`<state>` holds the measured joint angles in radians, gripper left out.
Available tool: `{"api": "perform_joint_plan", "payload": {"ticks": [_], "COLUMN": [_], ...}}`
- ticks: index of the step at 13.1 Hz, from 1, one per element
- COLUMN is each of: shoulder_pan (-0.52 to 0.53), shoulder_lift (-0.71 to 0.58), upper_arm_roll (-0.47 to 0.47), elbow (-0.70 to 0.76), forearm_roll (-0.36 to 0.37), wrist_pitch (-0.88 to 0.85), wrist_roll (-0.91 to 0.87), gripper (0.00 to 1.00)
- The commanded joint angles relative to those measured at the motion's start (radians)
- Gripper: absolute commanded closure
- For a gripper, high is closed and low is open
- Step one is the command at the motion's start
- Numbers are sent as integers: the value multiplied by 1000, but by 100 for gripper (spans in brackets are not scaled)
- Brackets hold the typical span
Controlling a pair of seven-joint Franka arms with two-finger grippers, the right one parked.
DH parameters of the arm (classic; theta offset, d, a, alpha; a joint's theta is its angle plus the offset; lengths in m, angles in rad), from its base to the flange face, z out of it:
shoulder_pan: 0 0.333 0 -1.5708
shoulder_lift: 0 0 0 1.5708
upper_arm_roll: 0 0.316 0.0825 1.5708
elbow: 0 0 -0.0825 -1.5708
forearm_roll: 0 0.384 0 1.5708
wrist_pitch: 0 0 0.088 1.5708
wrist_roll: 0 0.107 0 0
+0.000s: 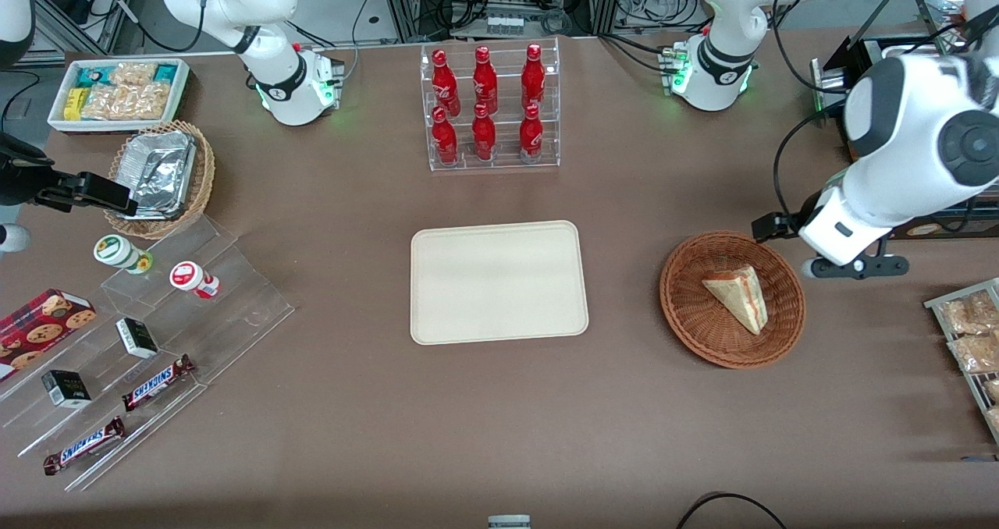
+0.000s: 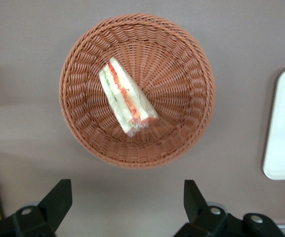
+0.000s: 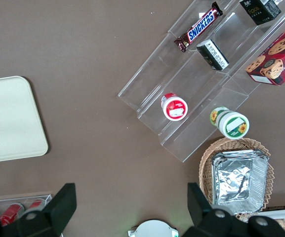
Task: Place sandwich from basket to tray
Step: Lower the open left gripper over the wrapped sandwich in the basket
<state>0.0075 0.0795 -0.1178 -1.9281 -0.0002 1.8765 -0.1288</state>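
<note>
Sandwich (image 1: 739, 296) is seen lying on its side in the round brown wicker basket (image 1: 687, 310), so no part of the job has been done yet. Nothing has been put on the cream tray (image 1: 498, 281). The sandwich has still to be picked up, carried over and set down.

The pincer (image 2: 125, 205) is held above the table (image 1: 468, 420), just outside the basket's rim and a little farther from the front camera than the basket. Its two fingers (image 2: 58, 200) are spread wide apart, and nothing is held between them.

The sandwich is roughly in the middle of the basket. Both ends of it are clear of the woven wall, and the rest of the bowl is left bare around it. Room for the fingers can be found on both long sides of the wedge. The low basket rim would have to be cleared on the way out.

Between basket and tray only bare table is seen, so the way across looks open. The tray's rim is low too. The rack of red bottles (image 1: 488, 104) is well apart from that path, farther from the front camera.
</note>
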Motion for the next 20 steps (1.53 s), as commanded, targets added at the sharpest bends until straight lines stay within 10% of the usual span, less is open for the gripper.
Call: {"api": "perform_joint_plan", "payload": {"ticks": [1, 8, 15, 20], "shoulder_pan": [5, 32, 19, 17], "shoulder_lift": [-12, 89, 163, 192], "upper_arm_roll": [6, 15, 13, 12], "elbow": [-141, -235, -190, -195], "forearm_roll": [-6, -12, -11, -11], "wrist_pitch": [180, 424, 493, 541], "wrist_roll": [-8, -35, -677, -723], "gripper": [0, 0, 0, 0]}}
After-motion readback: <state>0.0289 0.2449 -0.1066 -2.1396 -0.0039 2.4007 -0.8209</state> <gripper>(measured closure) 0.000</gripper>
